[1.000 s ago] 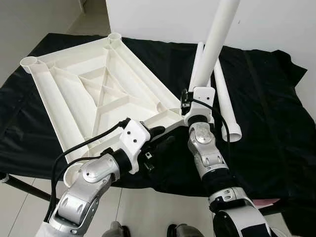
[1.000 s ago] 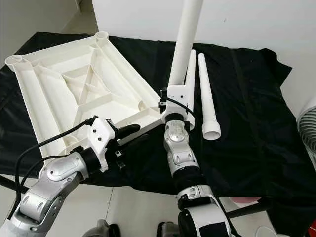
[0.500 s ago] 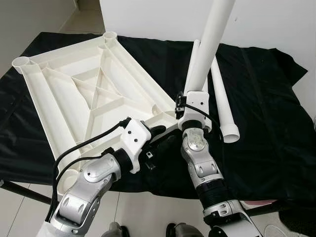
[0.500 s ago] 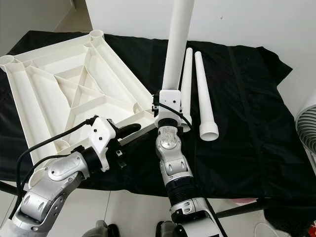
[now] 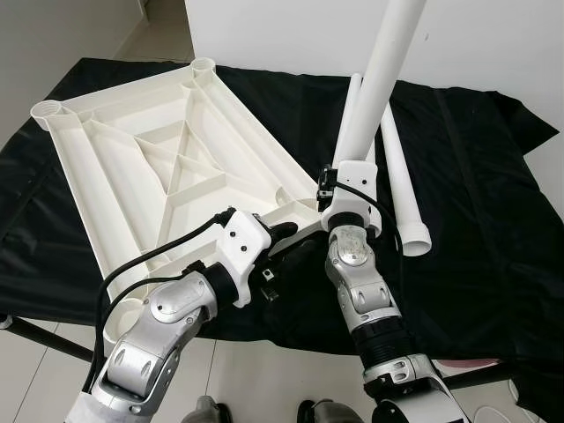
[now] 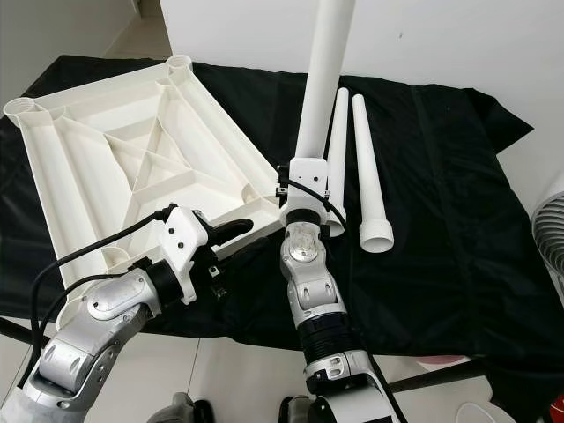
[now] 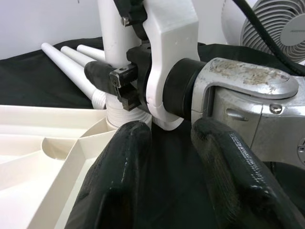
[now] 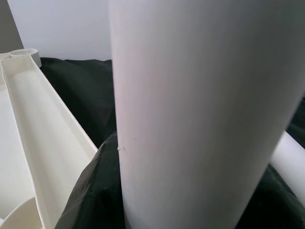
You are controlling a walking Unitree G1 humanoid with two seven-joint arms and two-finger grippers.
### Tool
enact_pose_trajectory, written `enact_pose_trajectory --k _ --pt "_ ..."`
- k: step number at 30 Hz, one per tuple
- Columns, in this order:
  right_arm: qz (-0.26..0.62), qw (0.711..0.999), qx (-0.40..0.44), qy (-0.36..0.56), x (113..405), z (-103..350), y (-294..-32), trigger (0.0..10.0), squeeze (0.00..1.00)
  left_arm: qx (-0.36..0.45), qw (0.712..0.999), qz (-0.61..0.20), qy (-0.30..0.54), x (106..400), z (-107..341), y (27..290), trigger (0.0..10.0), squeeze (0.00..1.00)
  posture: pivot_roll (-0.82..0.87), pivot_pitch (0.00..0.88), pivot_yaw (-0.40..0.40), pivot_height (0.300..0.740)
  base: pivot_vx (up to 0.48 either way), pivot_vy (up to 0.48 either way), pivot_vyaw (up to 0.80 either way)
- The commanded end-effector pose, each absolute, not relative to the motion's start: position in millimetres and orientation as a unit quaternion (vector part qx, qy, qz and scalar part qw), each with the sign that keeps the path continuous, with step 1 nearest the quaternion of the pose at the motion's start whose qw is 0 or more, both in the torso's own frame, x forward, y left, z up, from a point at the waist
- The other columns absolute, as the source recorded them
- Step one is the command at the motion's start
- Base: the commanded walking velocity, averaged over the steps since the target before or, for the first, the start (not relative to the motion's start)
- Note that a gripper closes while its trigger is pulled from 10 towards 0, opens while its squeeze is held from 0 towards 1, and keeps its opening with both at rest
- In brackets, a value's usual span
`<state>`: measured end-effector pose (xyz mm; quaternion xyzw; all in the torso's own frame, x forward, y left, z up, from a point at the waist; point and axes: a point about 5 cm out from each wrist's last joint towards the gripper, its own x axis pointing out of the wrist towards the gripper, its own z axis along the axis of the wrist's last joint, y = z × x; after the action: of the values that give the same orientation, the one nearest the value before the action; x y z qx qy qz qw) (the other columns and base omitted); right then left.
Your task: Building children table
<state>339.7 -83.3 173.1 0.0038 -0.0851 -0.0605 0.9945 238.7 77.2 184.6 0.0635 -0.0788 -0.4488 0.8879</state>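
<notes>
The right pincer [image 5: 345, 173] is closed around a white table leg [image 5: 377, 84] and holds it upright, leaning slightly, with its foot at the near right corner socket of the upturned white tabletop [image 5: 141, 167]. In the left wrist view the leg's lower end [image 7: 116, 102] sits right at the round socket, but whether it is fully seated cannot be told, since the right wrist housing stands in front of the joint. In the right wrist view the leg [image 8: 205, 109] takes up most of the frame at close range, with one black finger [image 8: 95, 191] showing beside it, so the grip itself is hard to make out there. The left pincer [image 5: 291, 242] reaches in from 7 o'clock toward the same corner; its two black fingers [image 7: 119, 181] are parted moderately and hold nothing, with the tips close to the tabletop's rim and the right wrist, though contact cannot be judged. The tabletop lies underside up on a bench covered by a black cloth [image 5: 493, 194], its ribs forming a triangle pattern and its open sockets showing at the 10 and 12 o'clock corners. Three more white legs [image 6: 370, 167] lie side by side on the cloth at about 1 o'clock from the gripped corner, partly hidden behind the upright leg. The top of the upright leg is cut off by the frame edge. A white fan [image 7: 276, 24] stands beyond the bench, only part of it visible.
</notes>
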Motion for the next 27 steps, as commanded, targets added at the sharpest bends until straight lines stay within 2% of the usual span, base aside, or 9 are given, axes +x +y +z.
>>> enact_pose_trajectory --k 1,6,7,8,21,22,24,27 --pt "-0.077 0.997 0.021 -0.005 337 142 -83 10.0 0.0 0.066 0.887 -0.45 -0.08 239 183 77 10.0 0.0 -0.05 0.122 0.02 0.74 0.0 0.0 0.0" --pt "-0.074 0.997 0.023 -0.004 336 142 -82 10.0 0.0 0.066 0.887 -0.45 -0.08 239 183 76 10.0 0.0 -0.05 0.122 0.02 0.74 0.0 0.0 0.0" --pt "-0.068 0.997 0.024 -0.007 336 143 -81 10.0 0.44 0.066 0.887 -0.451 -0.08 239 183 76 10.0 0.0 -0.05 0.122 0.02 0.74 0.0 0.0 0.0" --pt "-0.063 0.998 0.026 -0.014 336 144 -81 10.0 1.0 0.066 0.887 -0.451 -0.08 239 183 76 10.0 0.0 -0.05 0.122 0.02 0.74 0.0 0.0 0.0" --pt "-0.012 0.998 0.0 -0.069 344 161 -88 10.0 1.0 0.064 0.887 -0.449 -0.082 238 183 75 10.0 0.0 -0.05 0.114 0.014 0.74 0.0 0.0 0.0" --pt "0.002 0.997 -0.005 -0.071 346 162 -91 10.0 0.0 0.064 0.887 -0.45 -0.082 238 184 75 10.0 0.0 -0.05 0.114 0.014 0.74 0.0 0.0 0.0" --pt "0.011 0.997 -0.009 -0.071 347 162 -93 10.0 0.0 0.064 0.887 -0.45 -0.082 238 183 75 10.0 0.0 -0.05 0.111 0.015 0.74 0.0 0.0 0.0" --pt "0.069 0.994 -0.016 -0.079 350 165 -102 10.0 0.0 0.064 0.886 -0.451 -0.083 238 183 74 10.0 0.0 -0.06 0.107 0.017 0.74 0.0 0.0 0.0"
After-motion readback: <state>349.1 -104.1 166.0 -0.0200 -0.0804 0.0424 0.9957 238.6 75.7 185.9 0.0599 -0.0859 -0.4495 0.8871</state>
